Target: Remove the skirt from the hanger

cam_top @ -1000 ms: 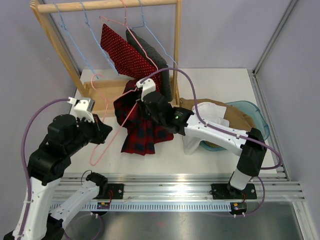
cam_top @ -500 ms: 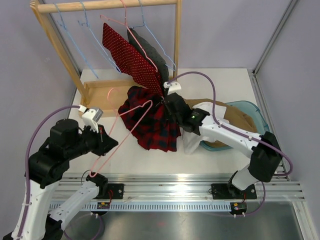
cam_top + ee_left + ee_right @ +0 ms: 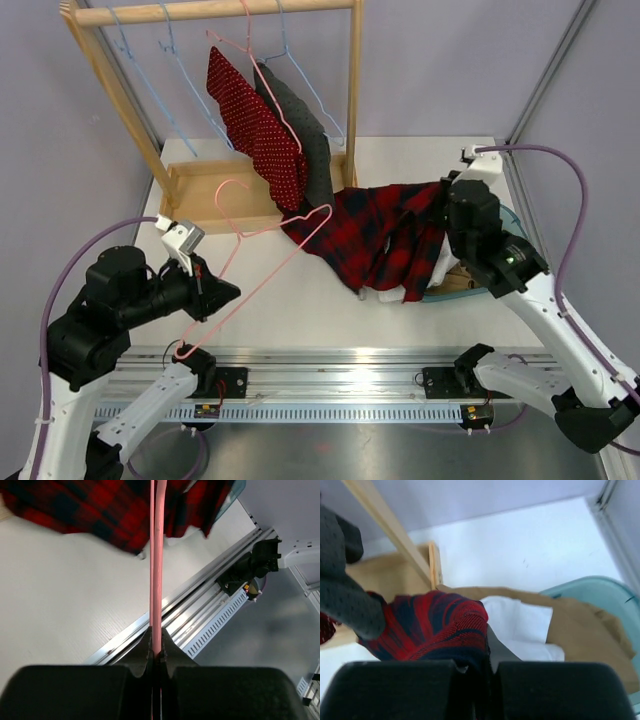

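Left gripper [image 3: 156, 650] raised at the near left, jaws pressed together on the wire of the pink hanger [image 3: 156, 570]; the wire runs straight out between the fingers, up and away toward the middle of the table [image 3: 300, 300]; the hanger is held tilted above the tabletop, its hook toward the wooden rack [image 3: 352, 90]. Right gripper [image 3: 490, 652] raised at the right side, above the teal basin [image 3: 600, 590]; its jaws are closed on a bunched edge of the red plaid skirt [image 3: 375, 235]. The skirt is stretched between the two arms: one end pinched at the right gripper, the other reaching the far shoulder of the hanger; its middle sags, the lower hem hanging down over the white cloth [image 3: 520, 620] beside the basin. Cannot tell from the overhead view whether the skirt's left end is caught on the hanger's tip or only overlaps it. Tan cloth [image 3: 580, 625] lies draped into the basin, under the white one. On the rack, a red dotted garment [image 3: 255, 120] and a grey garment [image 3: 305, 140] hang side by side, just left of the skirt's upper end.
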Robot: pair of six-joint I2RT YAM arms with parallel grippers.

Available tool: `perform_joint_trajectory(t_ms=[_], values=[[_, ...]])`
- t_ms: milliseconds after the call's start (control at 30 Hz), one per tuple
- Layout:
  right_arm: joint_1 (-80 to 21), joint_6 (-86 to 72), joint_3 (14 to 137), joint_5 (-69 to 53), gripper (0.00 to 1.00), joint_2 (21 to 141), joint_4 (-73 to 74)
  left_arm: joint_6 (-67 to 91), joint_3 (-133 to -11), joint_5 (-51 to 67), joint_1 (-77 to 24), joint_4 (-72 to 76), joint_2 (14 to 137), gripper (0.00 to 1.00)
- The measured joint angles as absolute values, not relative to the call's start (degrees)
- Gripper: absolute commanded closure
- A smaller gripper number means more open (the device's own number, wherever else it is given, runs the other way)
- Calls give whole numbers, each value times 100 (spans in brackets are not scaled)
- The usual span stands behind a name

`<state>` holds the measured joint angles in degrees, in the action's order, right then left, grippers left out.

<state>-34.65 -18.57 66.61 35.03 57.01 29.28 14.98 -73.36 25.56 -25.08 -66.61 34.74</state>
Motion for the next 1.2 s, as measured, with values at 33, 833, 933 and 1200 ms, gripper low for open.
perform_joint_trajectory(t_ms=[33,833,933,1200], values=[[-3347,-1754,6888,3514,100,5686,3004,1503,-7338,2486,-2508,-6628,3503,100],[-2154,-285,9153,4904,100,6390,2440,1640,-7260,1194,-2508,-6305,3457,100],[-2029,-869,7828,4722,100,6149,2300,1678,-7266,915,-2508,-6283,3463,100],[-1551,-2919,4626,3479,96,6095,2132,1739,-7865,-75,-2508,-6351,3920,100]])
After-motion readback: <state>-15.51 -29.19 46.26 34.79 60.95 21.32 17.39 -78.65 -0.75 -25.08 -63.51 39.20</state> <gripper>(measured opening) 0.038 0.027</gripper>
